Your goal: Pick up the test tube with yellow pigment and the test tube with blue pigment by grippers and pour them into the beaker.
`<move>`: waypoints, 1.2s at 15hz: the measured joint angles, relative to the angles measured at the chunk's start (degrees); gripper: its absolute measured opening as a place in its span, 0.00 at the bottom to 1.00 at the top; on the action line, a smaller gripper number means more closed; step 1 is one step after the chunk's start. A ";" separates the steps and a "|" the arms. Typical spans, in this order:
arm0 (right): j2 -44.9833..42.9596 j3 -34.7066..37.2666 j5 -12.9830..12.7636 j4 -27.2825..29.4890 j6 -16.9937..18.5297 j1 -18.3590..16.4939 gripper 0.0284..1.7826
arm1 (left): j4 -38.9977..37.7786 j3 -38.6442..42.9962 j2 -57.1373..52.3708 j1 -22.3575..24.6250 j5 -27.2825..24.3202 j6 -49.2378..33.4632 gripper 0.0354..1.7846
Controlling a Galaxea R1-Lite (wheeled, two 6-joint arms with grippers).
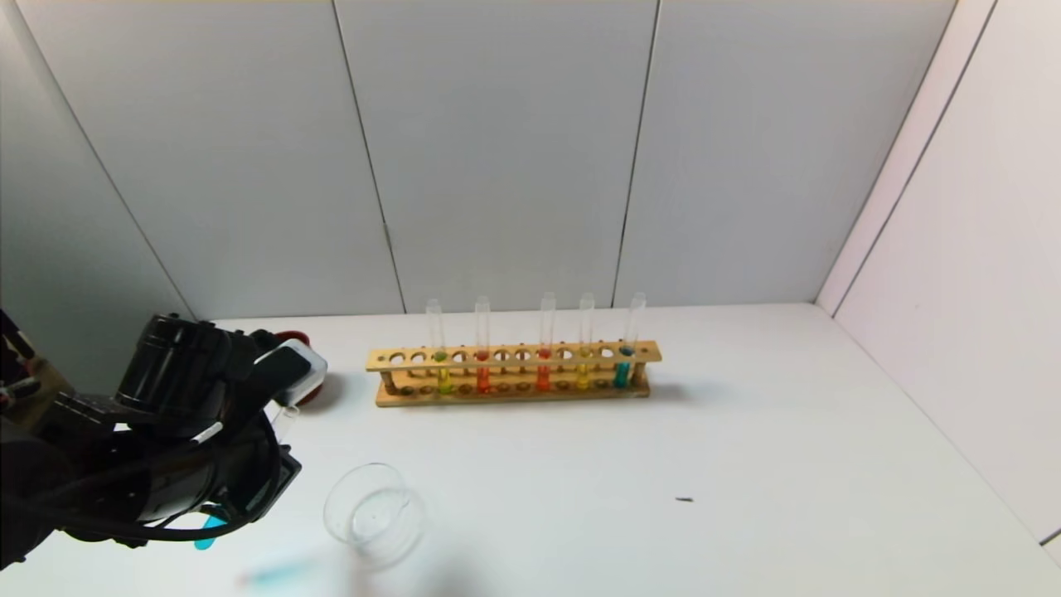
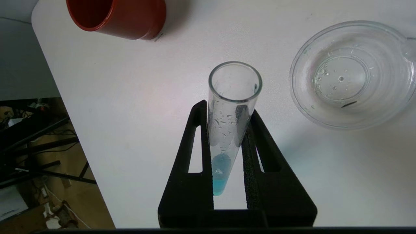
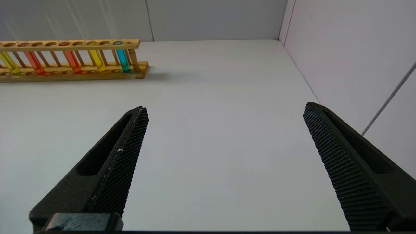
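Note:
My left gripper [image 2: 229,108] is shut on the test tube with blue pigment [image 2: 227,136], held open end up with a little cyan liquid at its bottom. In the head view this gripper [image 1: 249,473] hangs over the table's front left, left of the beaker [image 1: 373,514], and the tube's blue tip [image 1: 207,531] shows below it. The beaker [image 2: 297,81] is clear, with a few droplets inside. The test tube with yellow pigment [image 1: 443,377] stands at the rack's left end. My right gripper [image 3: 225,107] is open and empty above bare table, out of the head view.
The wooden rack [image 1: 514,391] stands at the back middle with several tubes: orange, red, amber-yellow [image 1: 583,377] and a second blue one [image 1: 622,371]. A dark red cup [image 2: 123,16] stands at the back left. The table's left edge [image 2: 58,97] is close. Walls enclose the back and right.

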 joint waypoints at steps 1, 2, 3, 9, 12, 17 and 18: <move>0.00 0.00 -0.02 0.02 0.00 0.00 0.98 | 0.77 -0.17 0.77 -0.52 0.77 0.56 0.16; 0.00 0.00 0.00 0.00 0.00 0.00 0.98 | 1.55 -0.30 1.57 -1.19 2.17 1.61 0.16; 0.00 0.00 0.00 0.00 0.00 0.00 0.98 | 2.29 -0.44 2.34 -1.99 3.67 2.35 0.16; 0.00 0.00 0.00 0.02 -0.02 0.00 0.98 | 5.03 -2.95 8.61 -5.66 7.50 2.73 0.16; 0.00 0.00 0.00 0.02 0.00 0.00 0.98 | 7.79 -5.66 10.69 -7.06 8.22 2.76 0.16; 0.00 0.00 0.00 0.00 0.00 0.00 0.98 | 14.59 -9.05 12.18 -8.46 8.35 2.77 0.16; 0.00 0.00 0.00 0.00 0.00 0.00 0.98 | 16.08 -9.55 12.52 -8.57 8.37 2.76 0.16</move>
